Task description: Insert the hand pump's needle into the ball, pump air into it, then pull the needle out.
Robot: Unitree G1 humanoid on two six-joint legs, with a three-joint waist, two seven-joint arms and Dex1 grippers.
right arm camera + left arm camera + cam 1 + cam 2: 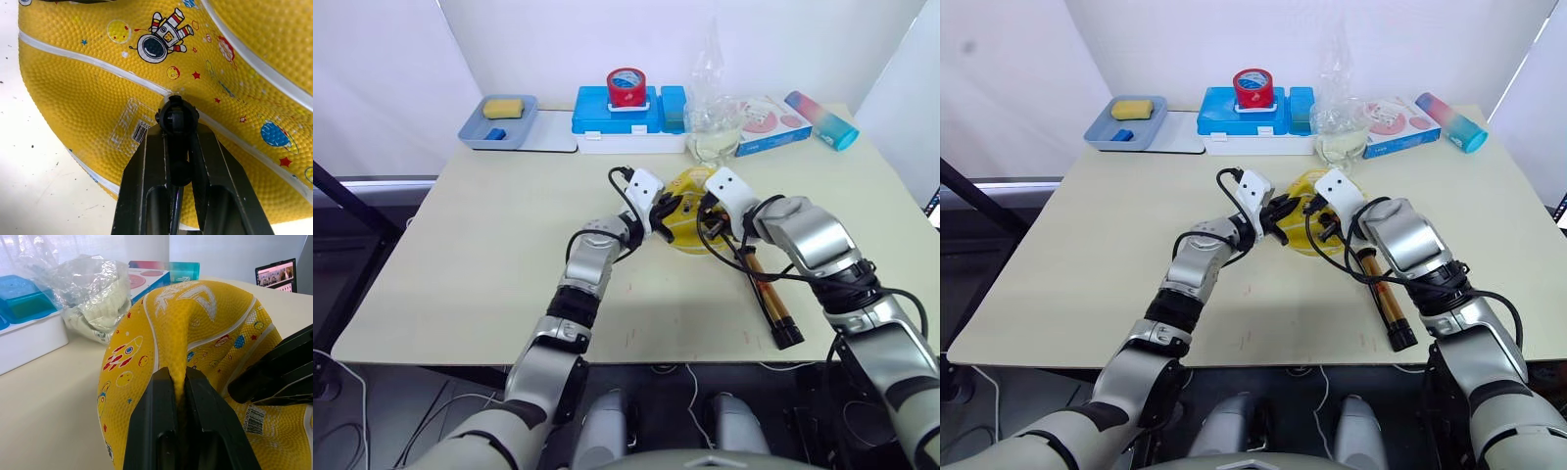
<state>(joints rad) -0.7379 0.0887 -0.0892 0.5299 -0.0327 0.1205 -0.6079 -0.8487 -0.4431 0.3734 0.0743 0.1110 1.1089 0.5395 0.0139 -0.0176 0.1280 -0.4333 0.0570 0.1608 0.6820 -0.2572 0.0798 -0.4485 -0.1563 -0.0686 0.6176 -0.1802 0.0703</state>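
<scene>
The ball point(688, 220) lies on the worktop point(489, 264) in the middle, just in front of a crumpled clear plastic bag point(713, 127); it looks slack and underinflated, for its yellow skin folds into a ridge, so I judge it soft, light and easy to push about, with a pebbled rubber surface that should not slip; the best hold is a pinch on a loose fold away from the valve, steadying it while the pin goes in. The left gripper point(178, 382) does just that: its jaws are nearly closed, pinching a raised fold of the ball between them. The right gripper point(174, 142) has its jaws closed on the black fitting of the needle point(176, 117), whose tip sits against the ball where the white seam lines meet, beside a printed barcode patch; whether the pin is already inside I cannot tell. The needle is thin and probably bends easily, so it should be held at the fitting and pushed straight. The hand pump point(768, 299) lies on the worktop near the right arm, its gold cylinder pointing toward the near edge, its thin black hose looping up toward the right gripper; it looks stiff and fairly light.
</scene>
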